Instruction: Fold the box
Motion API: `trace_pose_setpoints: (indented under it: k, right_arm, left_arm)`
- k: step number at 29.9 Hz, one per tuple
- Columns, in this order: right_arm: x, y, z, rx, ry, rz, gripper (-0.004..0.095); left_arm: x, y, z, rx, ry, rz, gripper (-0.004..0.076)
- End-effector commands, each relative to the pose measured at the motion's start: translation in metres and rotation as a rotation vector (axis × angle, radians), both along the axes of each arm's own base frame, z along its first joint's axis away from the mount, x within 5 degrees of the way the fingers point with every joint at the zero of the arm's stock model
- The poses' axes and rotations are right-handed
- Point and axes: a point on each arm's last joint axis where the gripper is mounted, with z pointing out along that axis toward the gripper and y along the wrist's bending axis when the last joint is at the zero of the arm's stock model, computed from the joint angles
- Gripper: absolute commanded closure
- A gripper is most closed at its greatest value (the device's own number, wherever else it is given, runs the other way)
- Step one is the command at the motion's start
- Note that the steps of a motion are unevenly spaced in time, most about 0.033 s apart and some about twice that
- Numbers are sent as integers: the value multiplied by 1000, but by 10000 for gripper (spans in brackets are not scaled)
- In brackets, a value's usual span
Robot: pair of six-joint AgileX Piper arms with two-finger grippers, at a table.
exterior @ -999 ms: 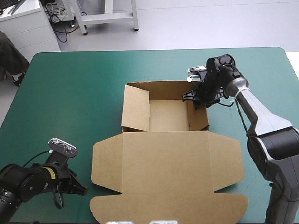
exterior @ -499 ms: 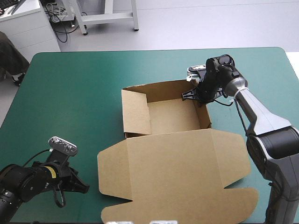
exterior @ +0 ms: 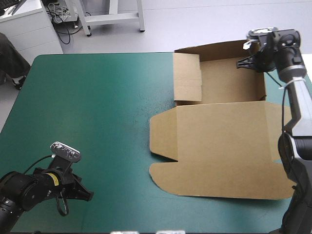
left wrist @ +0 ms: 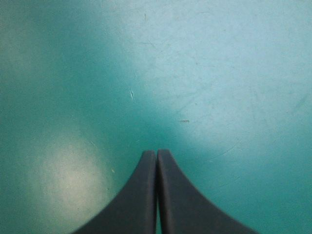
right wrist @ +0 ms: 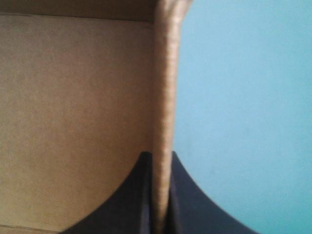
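As its tray had its walls raised and its lid lay flat, the box (exterior: 219, 141) took up the table's 2 o'clock quarter, brown board, its tray lifted above the teal-green cover (exterior: 97, 112). Tray sat at 12 o'clock of the lid; its far wall reached past the table's far edge.

Item 1, right gripper (exterior: 248, 62): at the tray's far-right corner, approx. 1 o'clock of box centre. Black fingers were all but closed, pinching the right wall (right wrist: 165, 83) betw. them, one finger inside the tray, the other outside over the cover. Right arm crossed the lid's 3 o'clock edge and hid part of it.

Item 2, left gripper (exterior: 84, 194): near-left corner of table, approx. 7 o'clock, well apart from box. Fingers were pressed together in one arch, gripping nothing; bare cover lay under and ahead.
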Motion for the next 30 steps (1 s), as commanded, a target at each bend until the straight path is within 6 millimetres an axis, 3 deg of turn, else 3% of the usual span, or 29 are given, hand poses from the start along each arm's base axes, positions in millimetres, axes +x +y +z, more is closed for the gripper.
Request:
trace_pose_setpoints:
  k: [1,6,11,17,23,26,30]
  right_arm:
    - [-16,-47,39,-38,-144,-97,931]
    - [-24,-112,30,-35,-122,-247,931]
    - [-28,-153,12,-19,-75,-317,931]
    - [-27,-184,-17,41,-2,-361,931]
    - [-26,-200,-34,58,36,-353,903]
    - [-28,-204,-35,61,37,-365,770]
    - [-31,-208,-31,62,27,-376,406]
  left_arm:
    - [3,-2,10,-42,-55,17,756]
    - [3,-2,10,-41,-51,17,756]
    - [3,-2,10,-41,-51,17,756]
    - [2,-2,10,-42,-45,18,756]
    - [2,-2,10,-40,-42,18,756]
    - [2,-2,10,-40,-40,18,756]
    - [2,-2,10,-39,-40,18,756]
